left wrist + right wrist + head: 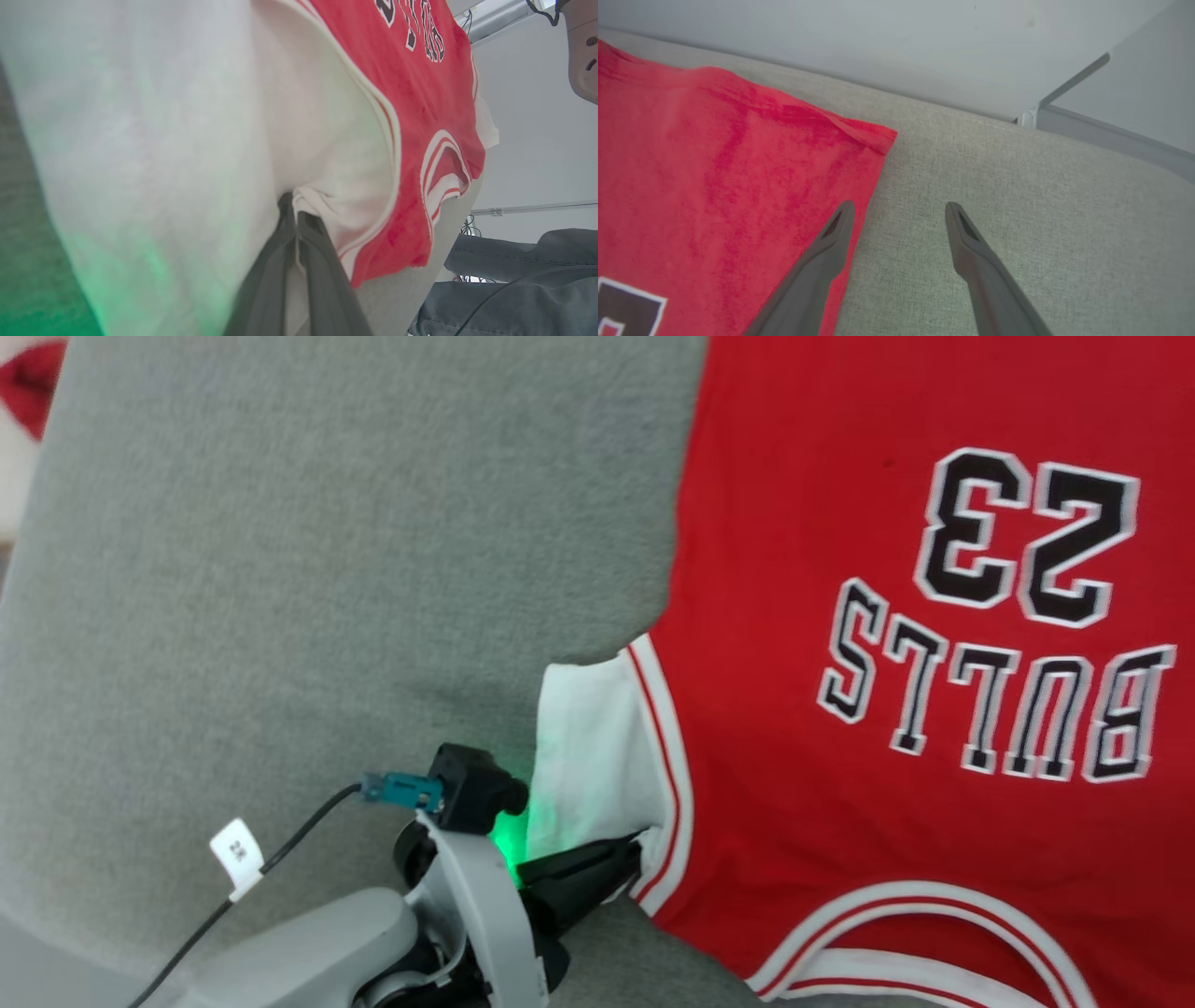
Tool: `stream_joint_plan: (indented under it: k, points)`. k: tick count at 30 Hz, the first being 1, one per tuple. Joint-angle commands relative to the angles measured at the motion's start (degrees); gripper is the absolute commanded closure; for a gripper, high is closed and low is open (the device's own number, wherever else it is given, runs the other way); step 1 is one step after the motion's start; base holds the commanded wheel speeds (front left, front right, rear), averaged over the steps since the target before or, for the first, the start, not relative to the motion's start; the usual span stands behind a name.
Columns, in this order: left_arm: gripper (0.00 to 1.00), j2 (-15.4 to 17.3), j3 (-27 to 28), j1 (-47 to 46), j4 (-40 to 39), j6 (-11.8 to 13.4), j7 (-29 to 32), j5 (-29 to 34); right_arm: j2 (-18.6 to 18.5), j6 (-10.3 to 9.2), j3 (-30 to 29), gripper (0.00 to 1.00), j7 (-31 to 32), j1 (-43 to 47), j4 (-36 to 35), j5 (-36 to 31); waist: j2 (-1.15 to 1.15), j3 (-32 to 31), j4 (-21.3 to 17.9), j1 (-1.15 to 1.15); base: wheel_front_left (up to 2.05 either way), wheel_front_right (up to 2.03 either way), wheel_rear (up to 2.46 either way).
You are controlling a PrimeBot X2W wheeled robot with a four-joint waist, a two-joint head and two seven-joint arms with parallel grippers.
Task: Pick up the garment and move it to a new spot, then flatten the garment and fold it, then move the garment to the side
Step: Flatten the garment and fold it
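The garment, a red jersey with black "BULLS" and "23" lettering, lies spread over the right half of the grey table, its neckline toward me. Its white sleeve sticks out to the left. My left gripper is shut on the lower edge of that sleeve, beside the striped trim. In the left wrist view the two fingers are pressed together on a fold of white sleeve cloth. My right gripper is open just above the table, one finger over the garment's red hem edge, nothing between the fingers.
Bare grey cloth covers the table's left half. A red patch lies beyond the table's far left edge. Past the table edge, the left wrist view shows a person's legs in grey trousers. A pale wall rises behind the table.
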Motion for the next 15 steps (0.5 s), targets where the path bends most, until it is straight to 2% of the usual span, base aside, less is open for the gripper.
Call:
stream_joint_plan:
  k: [1, 7, 13, 14, 15]
  points:
    - [1.0, -4.6, -1.1, -1.3, 3.6, 0.9, 0.8, -0.7, 0.3, -0.06, 0.9, 0.0, 0.7, -2.7, 3.4, -1.6, 0.0, 4.4, 4.0, 0.0, 0.0, 0.0, 0.0]
    - [1.0, -4.6, -2.1, -2.5, 4.3, 1.2, 0.3, -1.1, 2.9, -0.05, 2.7, 0.0, 4.5, -6.6, 12.4, -3.2, 0.0, 6.4, 4.7, 0.0, 0.0, 0.0, 0.0]
    - [1.0, -4.4, -2.7, -2.8, 4.1, 1.3, -0.4, -2.1, 4.2, 0.01, 4.8, 0.0, 7.6, -6.6, 15.5, -1.9, 0.0, 6.6, 4.3, 0.0, 0.0, 0.0, 0.0]
    - [1.0, -4.3, -2.8, -2.9, 4.1, 1.3, -0.4, -2.2, 4.2, 0.01, 5.1, 0.4, 7.8, -6.6, 15.7, -1.7, 0.0, 6.7, 4.2, 0.0, 0.0, 0.0, 0.0]
    - [1.0, -4.3, -2.9, -3.1, 4.1, 1.3, -0.6, -2.3, 4.0, 0.02, 5.3, 0.75, 7.4, -6.8, 15.7, -1.6, 0.0, 6.7, 4.1, 0.0, 0.0, 0.0, 0.0]
